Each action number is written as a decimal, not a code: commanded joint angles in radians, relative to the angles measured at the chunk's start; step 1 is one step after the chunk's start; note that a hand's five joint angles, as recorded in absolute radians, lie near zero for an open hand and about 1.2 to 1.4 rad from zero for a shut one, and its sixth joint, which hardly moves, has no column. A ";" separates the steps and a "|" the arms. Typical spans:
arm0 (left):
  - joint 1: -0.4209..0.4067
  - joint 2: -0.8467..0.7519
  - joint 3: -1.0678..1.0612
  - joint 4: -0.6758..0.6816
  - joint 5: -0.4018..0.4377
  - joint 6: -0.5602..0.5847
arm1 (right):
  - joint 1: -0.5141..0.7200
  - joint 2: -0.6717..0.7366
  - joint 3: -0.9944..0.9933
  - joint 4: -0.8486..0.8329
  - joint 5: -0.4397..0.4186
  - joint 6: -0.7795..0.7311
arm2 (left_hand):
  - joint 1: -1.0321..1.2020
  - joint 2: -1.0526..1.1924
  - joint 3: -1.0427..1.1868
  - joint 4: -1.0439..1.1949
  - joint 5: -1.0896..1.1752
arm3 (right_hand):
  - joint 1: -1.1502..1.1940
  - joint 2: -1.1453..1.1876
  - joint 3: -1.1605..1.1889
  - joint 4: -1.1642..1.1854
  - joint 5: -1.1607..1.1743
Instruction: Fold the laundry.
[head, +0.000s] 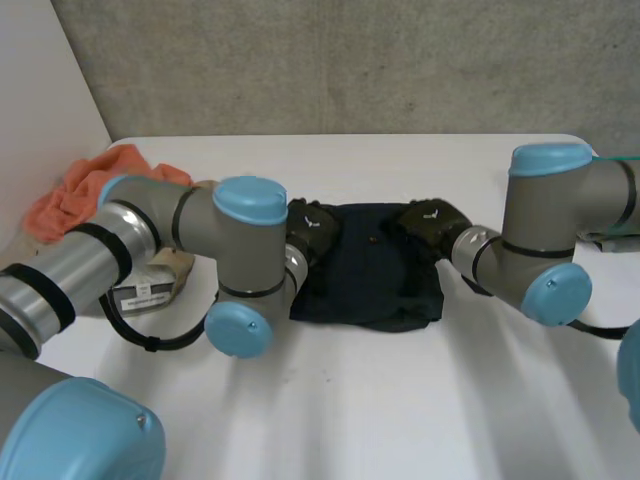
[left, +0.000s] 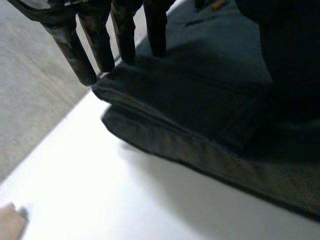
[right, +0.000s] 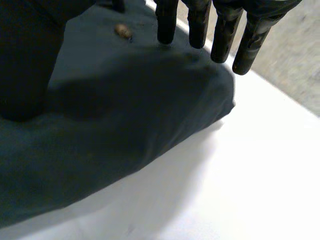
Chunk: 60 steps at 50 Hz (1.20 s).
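Dark navy folded cloth garment (head: 365, 265) lies mid white table (head: 400, 400). The left hand (head: 312, 228) rests on its far left corner and the right hand (head: 428, 225) on its far right corner, both with fingers (left: 100, 45) straight and apart. Beside the garment, a crumpled orange cloth (head: 75, 195) is partly hidden behind the left arm (head: 200, 225).

I log white table (head: 400, 400). Folded dark-blue garment (head: 365, 270) lies flat mid-table. Orange cloth (head: 85, 195) bunched at far left edge, labelled item (head: 140, 293) near it.
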 joint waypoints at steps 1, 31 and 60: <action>0.000 0.145 -0.046 0.003 0.025 -0.013 | -0.004 -0.148 0.068 -0.032 0.016 0.008 | -0.024 -0.032 -0.035 -0.033 -0.017 | 0.018 -0.049 -0.028 -0.062 -0.071; 0.113 0.695 -0.663 0.145 0.585 -0.244 | 0.125 -0.233 0.740 -0.788 0.122 -0.005 | -0.041 -0.049 -0.053 -0.050 -0.035 | 0.018 -0.049 -0.028 -0.062 -0.071; 0.124 0.704 -0.666 0.145 0.579 -0.249 | 0.117 0.042 0.222 -0.592 0.084 -0.010 | -0.041 -0.049 -0.053 -0.050 -0.035 | 1.240 1.172 1.193 1.159 1.151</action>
